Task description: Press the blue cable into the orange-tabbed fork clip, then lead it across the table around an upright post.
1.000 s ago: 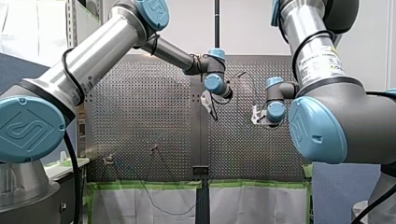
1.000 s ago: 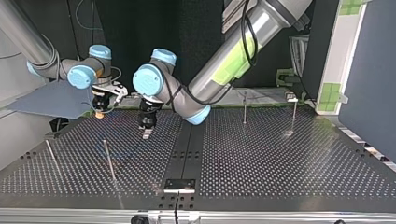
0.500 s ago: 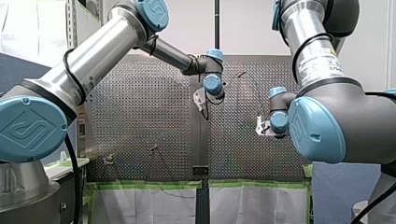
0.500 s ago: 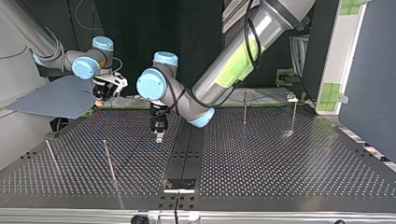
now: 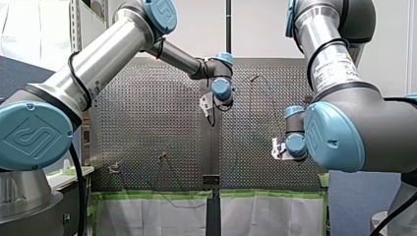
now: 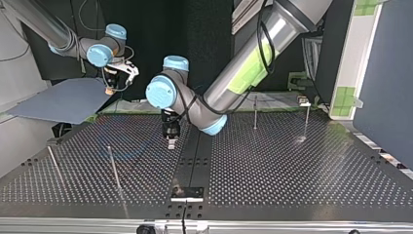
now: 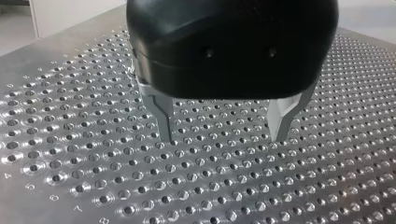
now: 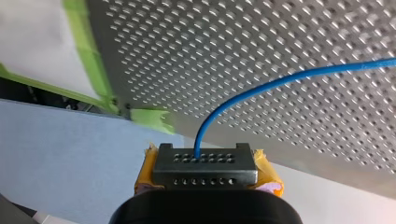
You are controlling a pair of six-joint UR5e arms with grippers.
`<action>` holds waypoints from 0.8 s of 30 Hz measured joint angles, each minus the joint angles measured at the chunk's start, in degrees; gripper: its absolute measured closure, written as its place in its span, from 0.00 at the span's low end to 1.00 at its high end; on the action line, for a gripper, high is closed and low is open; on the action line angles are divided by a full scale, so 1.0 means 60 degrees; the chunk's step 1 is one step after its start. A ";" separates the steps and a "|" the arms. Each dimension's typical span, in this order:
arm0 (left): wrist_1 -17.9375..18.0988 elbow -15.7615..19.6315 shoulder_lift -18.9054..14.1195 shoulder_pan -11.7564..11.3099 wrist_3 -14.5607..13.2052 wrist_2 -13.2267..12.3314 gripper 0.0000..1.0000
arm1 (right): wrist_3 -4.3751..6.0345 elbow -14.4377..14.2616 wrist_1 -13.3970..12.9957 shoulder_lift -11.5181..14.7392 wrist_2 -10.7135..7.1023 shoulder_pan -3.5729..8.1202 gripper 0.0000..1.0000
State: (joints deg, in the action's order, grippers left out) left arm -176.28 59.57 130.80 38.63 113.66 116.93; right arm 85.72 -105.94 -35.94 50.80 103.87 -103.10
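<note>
Two hands: my right hand [image 8: 205, 169] is clamped by its yellow pads [image 8: 267, 171] on the blue cable [image 8: 280, 81]; my left hand [image 7: 223, 138] has its fingers apart, holding nothing, low over the table [image 6: 292, 165].
Cable: thin, light and limp, probably slippery; best gripped close to the stretch being seated.
Position: held up at the top view's upper left, past the table's far edge.
Room: nearest upright post [image 6: 113, 165] stands lower left with bare table around it; clip not made out.

Bright perforated metal table [image 7: 56, 140] — smooth, glossy blue cable [image 8: 280, 81]
</note>
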 joint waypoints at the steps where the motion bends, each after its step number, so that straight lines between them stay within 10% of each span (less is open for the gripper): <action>1: -0.0006 0.0000 0.0001 -0.0008 -0.0005 0.0000 0.00 | -0.0072 -0.0087 -0.0085 -0.0023 -0.0013 -0.0027 1.00; 10: -0.0059 0.0000 0.0002 -0.0037 -0.0017 -0.0004 0.00 | -0.0613 -0.0880 -0.0887 -0.0076 -0.0203 -0.0228 1.00; 24: -0.0354 0.0001 -0.0004 -0.0103 -0.0072 0.0002 0.00 | -0.0280 -0.1125 -0.2185 -0.0132 -0.0210 -0.0102 1.00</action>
State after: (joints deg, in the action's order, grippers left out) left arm -178.41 59.57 130.77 38.01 113.23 116.94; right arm 84.05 -112.70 -49.05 50.00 102.61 -103.71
